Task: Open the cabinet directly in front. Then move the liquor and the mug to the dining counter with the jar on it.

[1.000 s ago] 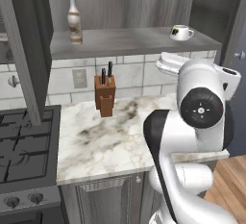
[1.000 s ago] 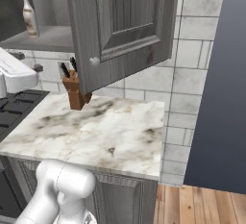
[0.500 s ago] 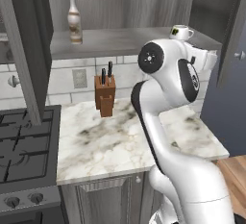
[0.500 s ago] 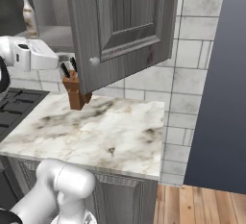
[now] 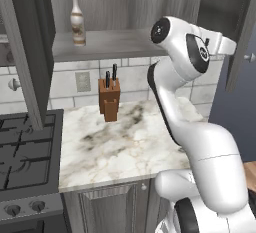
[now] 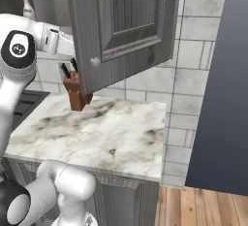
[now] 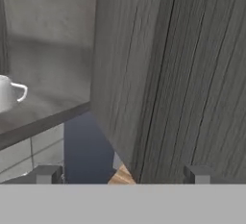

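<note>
Greys, white and one bit of brown

Dark grey wood-grain cabinet [image 6: 121,26], cream liquor [image 5: 77,21] with brown band, white mug [image 7: 8,93], grey-veined white marble worktop [image 5: 125,142], brown knife block [image 5: 109,101], pale tiles.

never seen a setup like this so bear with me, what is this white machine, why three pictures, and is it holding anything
It is a white robot arm on a base that can drive, in a rendered kitchen. Two pictures come from cameras on the base, behind the arm to its left and right. The third comes from a camera on the hand, looking along the tool.

The wall cabinet stands open, its right door swung out. On its shelf are the liquor, a pale bottle, and the white mug. Below, a marble worktop carries a brown knife block, with a stove beside it.

The tool is open and holds nothing; its two dark tips are apart, near the door.
</note>
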### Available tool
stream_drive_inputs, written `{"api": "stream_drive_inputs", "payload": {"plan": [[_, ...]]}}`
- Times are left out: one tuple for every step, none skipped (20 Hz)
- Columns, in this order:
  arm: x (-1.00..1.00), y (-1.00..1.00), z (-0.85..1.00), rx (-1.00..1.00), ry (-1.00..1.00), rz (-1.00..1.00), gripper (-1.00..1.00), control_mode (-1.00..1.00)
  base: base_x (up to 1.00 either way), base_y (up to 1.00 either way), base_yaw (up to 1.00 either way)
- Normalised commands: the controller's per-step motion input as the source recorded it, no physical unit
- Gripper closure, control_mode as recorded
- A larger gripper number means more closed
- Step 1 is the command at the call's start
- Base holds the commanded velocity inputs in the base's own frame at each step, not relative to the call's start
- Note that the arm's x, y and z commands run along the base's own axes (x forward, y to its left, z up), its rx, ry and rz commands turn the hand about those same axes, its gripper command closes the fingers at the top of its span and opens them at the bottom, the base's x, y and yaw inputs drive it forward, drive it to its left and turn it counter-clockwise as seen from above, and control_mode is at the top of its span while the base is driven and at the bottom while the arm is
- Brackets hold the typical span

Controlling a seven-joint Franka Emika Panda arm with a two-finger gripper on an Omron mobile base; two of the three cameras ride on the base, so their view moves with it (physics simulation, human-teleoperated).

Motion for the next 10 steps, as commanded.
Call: {"api": "stream_drive_inputs", "payload": {"plan": [[0.0, -1.0, 0.0, -0.02, 0.06, -0.08, -1.0, -1.0, 0.0, 0.0, 0.0], [-0.07, -1.0, 0.0, -0.02, 0.05, -0.08, -1.0, -1.0, 0.0, 0.0, 0.0], [-0.16, -1.0, 0.0, -0.01, 0.04, -0.09, -1.0, -1.0, 0.0, 0.0, 0.0], [-0.22, -1.0, 0.0, -0.01, 0.04, -0.09, -1.0, -1.0, 0.0, 0.0, 0.0], [-0.27, -1.0, 0.0, 0.0, 0.03, -0.09, -1.0, -1.0, 0.0, 0.0, 0.0], [-0.31, -1.0, 0.0, 0.0, 0.03, -0.1, -1.0, -1.0, 0.0, 0.0, 0.0], [-0.39, -1.0, 0.0, 0.0, 0.03, -0.11, -1.0, -1.0, 0.0, 0.0, 0.0], [-0.46, -1.0, 0.0, 0.0, 0.03, -0.13, -1.0, -1.0, 0.0, 0.0, 0.0], [-0.48, -1.0, 0.0, 0.0, 0.03, -0.14, -1.0, -1.0, 0.0, 0.0, 0.0], [-0.49, -1.0, 0.0, 0.0, 0.03, -0.14, -1.0, -1.0, 0.0, 0.0, 0.0]]}}
